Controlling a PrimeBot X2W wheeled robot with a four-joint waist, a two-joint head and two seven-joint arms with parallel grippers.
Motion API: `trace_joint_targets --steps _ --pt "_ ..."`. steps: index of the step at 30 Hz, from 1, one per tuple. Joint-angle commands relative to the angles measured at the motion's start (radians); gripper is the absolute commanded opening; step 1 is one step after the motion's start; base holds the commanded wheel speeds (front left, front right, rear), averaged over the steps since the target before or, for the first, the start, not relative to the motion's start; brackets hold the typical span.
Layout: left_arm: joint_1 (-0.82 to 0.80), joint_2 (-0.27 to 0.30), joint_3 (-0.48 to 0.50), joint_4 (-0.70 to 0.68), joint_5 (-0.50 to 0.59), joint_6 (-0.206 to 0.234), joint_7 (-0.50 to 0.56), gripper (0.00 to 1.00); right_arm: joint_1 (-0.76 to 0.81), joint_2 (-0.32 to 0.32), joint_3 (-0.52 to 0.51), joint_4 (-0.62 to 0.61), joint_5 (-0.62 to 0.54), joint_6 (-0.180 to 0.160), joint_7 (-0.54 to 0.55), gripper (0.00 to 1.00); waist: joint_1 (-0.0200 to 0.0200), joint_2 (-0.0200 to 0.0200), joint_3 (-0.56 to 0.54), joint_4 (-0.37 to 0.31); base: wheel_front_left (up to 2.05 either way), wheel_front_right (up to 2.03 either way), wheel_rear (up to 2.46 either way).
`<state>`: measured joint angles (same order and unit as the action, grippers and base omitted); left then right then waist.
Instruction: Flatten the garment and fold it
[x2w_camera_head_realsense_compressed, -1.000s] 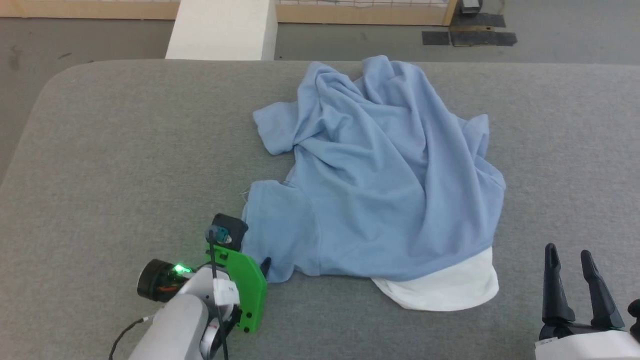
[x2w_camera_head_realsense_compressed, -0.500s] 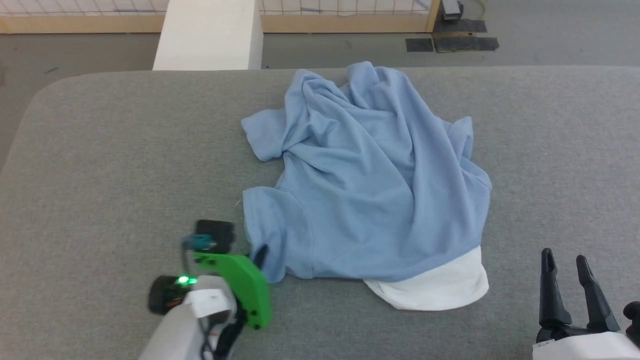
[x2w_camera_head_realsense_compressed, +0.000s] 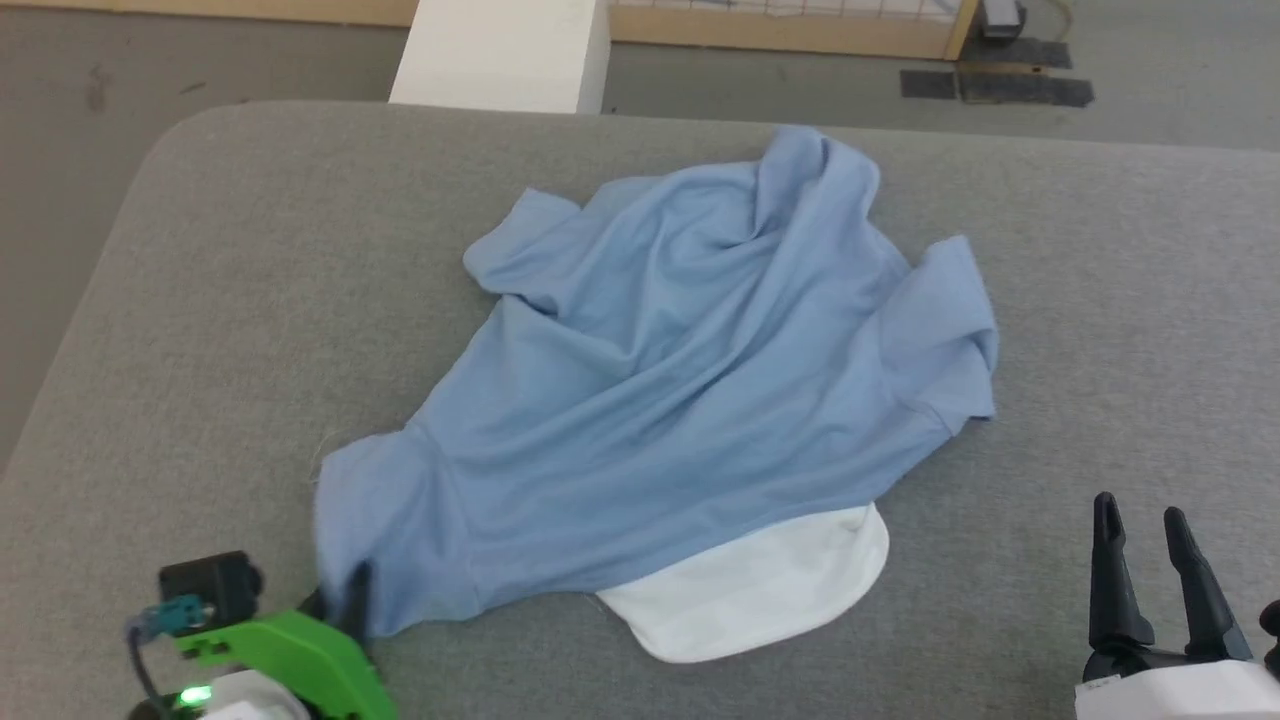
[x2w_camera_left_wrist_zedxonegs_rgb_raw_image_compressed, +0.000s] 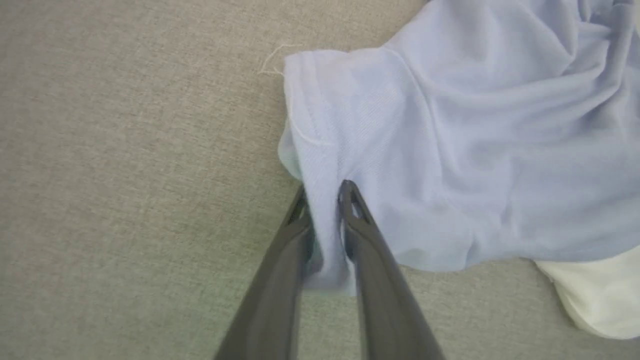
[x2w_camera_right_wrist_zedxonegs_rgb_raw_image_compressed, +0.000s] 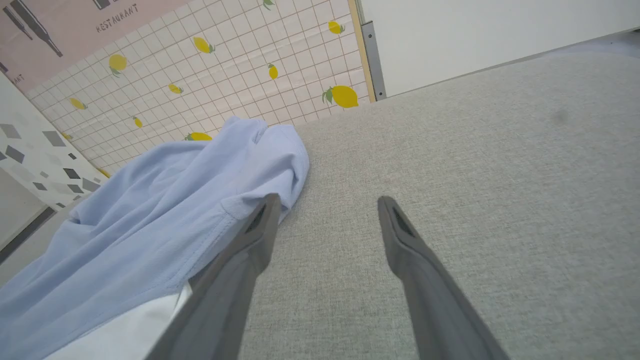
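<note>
Head view: we see shirt (x2w_camera_head_realsense_compressed: 680, 400) mid-bench (x2w_camera_head_realsense_compressed: 200, 300), dragged out toward near left. Heap of a second ago now mostly drawn flat, so flattening is under way and folding not begun. Long axis runs near-left to far-right. White panel (x2w_camera_head_realsense_compressed: 750, 590) pokes out at near edge. Left claw (x2w_camera_head_realsense_compressed: 345, 600) at near-left corner. Right claw (x2w_camera_head_realsense_compressed: 1135, 510) spread, near right, apart from cloth.

Left wrist view: left claw (x2w_camera_left_wrist_zedxonegs_rgb_raw_image_compressed: 325, 192) pinching sleeve (x2w_camera_left_wrist_zedxonegs_rgb_raw_image_compressed: 320, 125) edge, cloth bunched between fingers.

Right wrist view: right claw (x2w_camera_right_wrist_zedxonegs_rgb_raw_image_compressed: 325, 200) spread over bare bench, shirt (x2w_camera_right_wrist_zedxonegs_rgb_raw_image_compressed: 150, 215) just left.
</note>
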<state>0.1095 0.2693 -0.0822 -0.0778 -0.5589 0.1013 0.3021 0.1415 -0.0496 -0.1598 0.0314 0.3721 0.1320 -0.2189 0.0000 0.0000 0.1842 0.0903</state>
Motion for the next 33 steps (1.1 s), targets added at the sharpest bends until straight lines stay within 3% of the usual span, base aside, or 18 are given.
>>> trace_joint_targets --steps 1,5,10,14,22,26,33 --pt "-0.014 -0.020 -0.006 -0.009 -0.011 -0.009 -0.021 1.00 -0.016 -0.001 0.001 -0.006 -0.002 -0.001 0.003 1.00 0.0000 0.0000 0.014 0.019 0.00 0.00 0.00" --pt "-0.053 -0.036 -0.014 -0.056 0.009 -0.011 -0.074 1.00 -0.018 -0.001 0.009 -0.010 -0.006 -0.001 0.013 1.00 0.0000 0.0000 0.013 0.025 0.00 0.00 0.00" --pt "-0.125 0.006 -0.031 -0.178 0.079 -0.010 -0.073 1.00 -0.019 -0.001 0.004 -0.012 -0.008 -0.001 0.019 1.00 0.0000 0.0000 0.006 0.028 0.00 0.00 0.00" --pt "-0.211 -0.008 -0.114 -0.219 0.130 -0.024 -0.054 1.00 -0.023 -0.001 0.008 -0.008 -0.005 -0.001 0.017 1.00 0.0000 0.0000 0.007 0.023 0.00 0.00 0.00" --pt "-0.347 -0.088 -0.418 0.008 0.192 -0.167 0.053 1.00 -0.039 -0.001 0.017 -0.003 -0.001 -0.001 0.012 1.00 0.0000 0.0000 0.027 -0.006 0.00 0.00 0.00" --pt "-0.402 -0.108 -0.509 0.140 0.218 -0.197 0.097 1.00 -0.044 -0.001 0.014 -0.001 -0.001 -0.001 0.011 1.00 0.0000 0.0000 0.039 -0.027 0.00 0.00 0.00" --pt "-0.479 -0.107 -0.567 0.378 0.270 -0.205 0.134 1.00 -0.052 -0.001 0.022 0.006 0.002 -0.001 0.008 1.00 0.0000 0.0000 0.047 -0.059 0.00 0.00 0.00"
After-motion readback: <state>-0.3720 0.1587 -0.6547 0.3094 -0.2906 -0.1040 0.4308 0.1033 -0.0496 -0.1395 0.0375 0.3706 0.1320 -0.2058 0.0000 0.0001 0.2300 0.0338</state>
